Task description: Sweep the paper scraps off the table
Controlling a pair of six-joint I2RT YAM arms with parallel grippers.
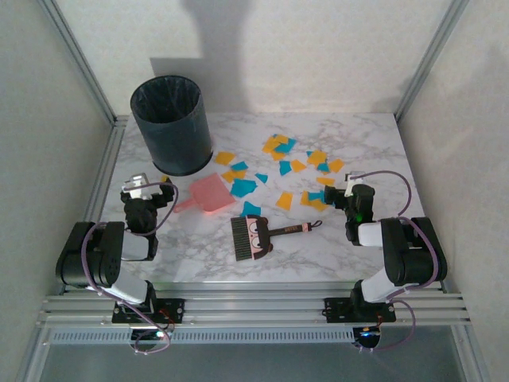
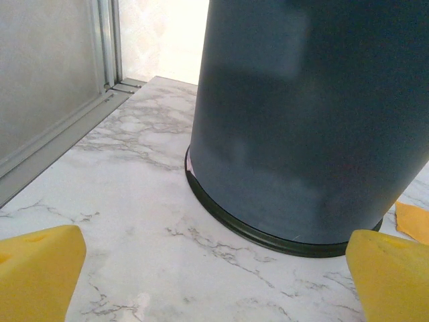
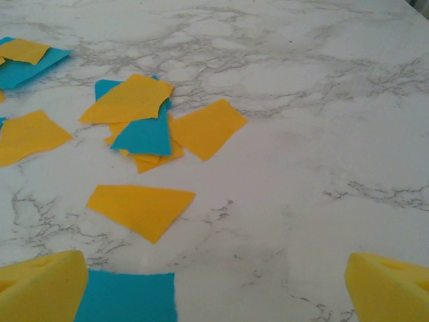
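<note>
- Two arms, both mounted at the near edge of the table (image 1: 378,143).
- My left gripper (image 2: 214,285) is spread wide. Its two yellow pads (image 2: 37,275) sit at the bottom corners of the wrist view with only marble between them, so it holds nothing.
- It faces the foot of the one dark bin (image 1: 171,123), which stands upright at the far left of the tabletop.
- My right gripper (image 3: 214,288) is just as wide apart and equally empty. It hangs low over the right-hand side of the table, and a teal scrap lies just beside its left pad.
- The paper scraps (image 1: 290,171) are strewn over the middle and right-centre of the table, between the bin and the right gripper.
- From above I count roughly twenty scraps, about a dozen orange and eight or so teal. Overlaps stop me from getting an exact figure.
- One stray orange bit (image 2: 412,221) lies by the bin's base.
- On the right wrist camera I make out at least five orange and three teal pieces, several of them stacked in one small heap.
- One pink dustpan (image 1: 208,195) lies flat just left of the scraps.
- One hand brush (image 1: 253,236) lies in front of the dustpan, its handle pointing right.
- Neither gripper touches the dustpan or the brush.
</note>
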